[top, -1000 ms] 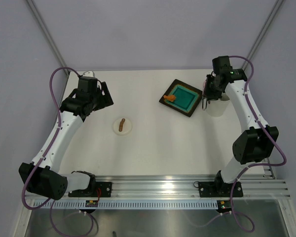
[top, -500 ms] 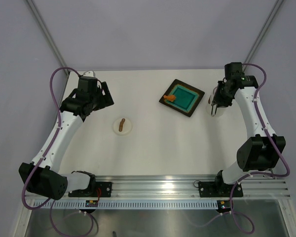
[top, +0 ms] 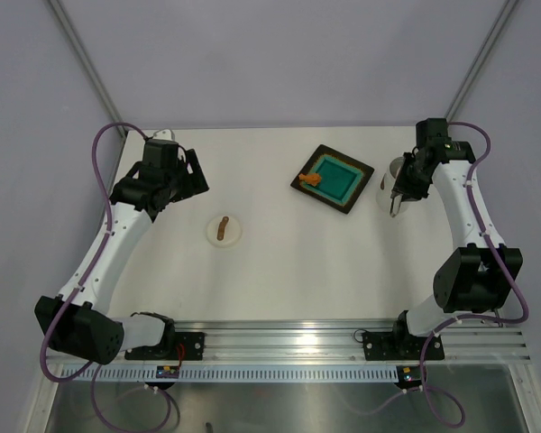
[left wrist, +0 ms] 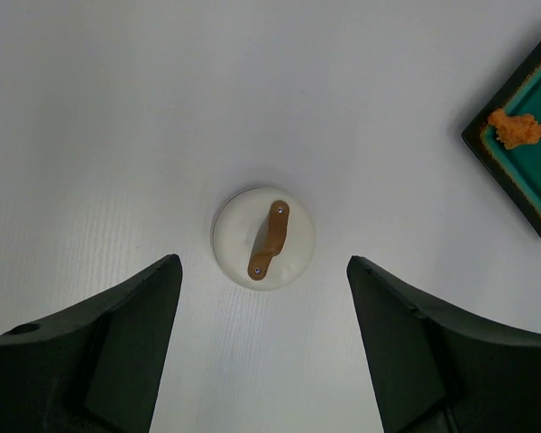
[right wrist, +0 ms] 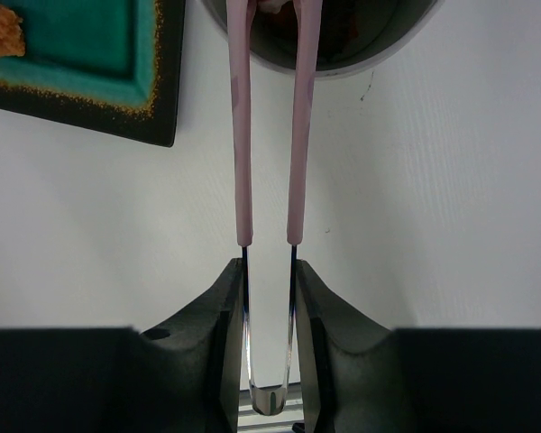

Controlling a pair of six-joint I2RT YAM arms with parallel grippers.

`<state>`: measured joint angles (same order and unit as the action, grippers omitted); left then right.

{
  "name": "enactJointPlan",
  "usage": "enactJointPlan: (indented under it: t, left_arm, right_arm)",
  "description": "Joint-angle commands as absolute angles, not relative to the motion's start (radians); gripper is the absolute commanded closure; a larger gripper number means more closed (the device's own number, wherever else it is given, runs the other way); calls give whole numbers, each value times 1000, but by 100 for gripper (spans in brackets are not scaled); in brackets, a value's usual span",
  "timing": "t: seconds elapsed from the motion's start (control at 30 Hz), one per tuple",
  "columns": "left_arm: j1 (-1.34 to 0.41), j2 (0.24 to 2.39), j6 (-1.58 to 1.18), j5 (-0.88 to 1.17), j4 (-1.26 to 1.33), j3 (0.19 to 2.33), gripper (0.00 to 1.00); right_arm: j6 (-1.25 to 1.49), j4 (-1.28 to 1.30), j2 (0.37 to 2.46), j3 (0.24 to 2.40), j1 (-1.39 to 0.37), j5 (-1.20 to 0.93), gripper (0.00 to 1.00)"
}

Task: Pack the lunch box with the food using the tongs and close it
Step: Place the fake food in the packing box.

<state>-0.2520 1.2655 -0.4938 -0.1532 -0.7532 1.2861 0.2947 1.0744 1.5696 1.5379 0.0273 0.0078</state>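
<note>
My right gripper [right wrist: 269, 266] is shut on the pale pink tongs [right wrist: 241, 135], gripping them near their bend. Their two arms run nearly parallel up over the rim of the lunch box [right wrist: 379, 45]. The tips leave the frame there, so what they hold is hidden. In the top view the right gripper [top: 404, 185] hangs over the lunch box [top: 383, 185] at the right. One orange piece of food [right wrist: 0, 32] lies on the black and teal tray [top: 333, 178]. The lunch box's lid [left wrist: 263, 237], with its brown handle, lies flat on the table below my open, empty left gripper [left wrist: 262, 262].
The tray [right wrist: 81, 63] sits just left of the lunch box, a narrow strip of table between them. The lid [top: 223, 230] lies left of centre. An aluminium rail [top: 288, 338] runs along the near edge by the arm bases.
My right arm has carried the tongs rightward from the tray's edge to over the lunch box. The left arm and the lid have not moved.
</note>
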Motion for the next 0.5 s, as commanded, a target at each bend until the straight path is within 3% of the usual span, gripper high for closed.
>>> enactJointPlan:
  t: [0.0,0.47]
  left_arm:
    - [-245,1266,-486,-137,-709,1299,22]
    - [-245,1256,-489,-141,-712,1292,22]
  right_arm:
    - [281,1052,1537,1546,31,5,75]
    - [278,1051,1542,1546,31,-23,64]
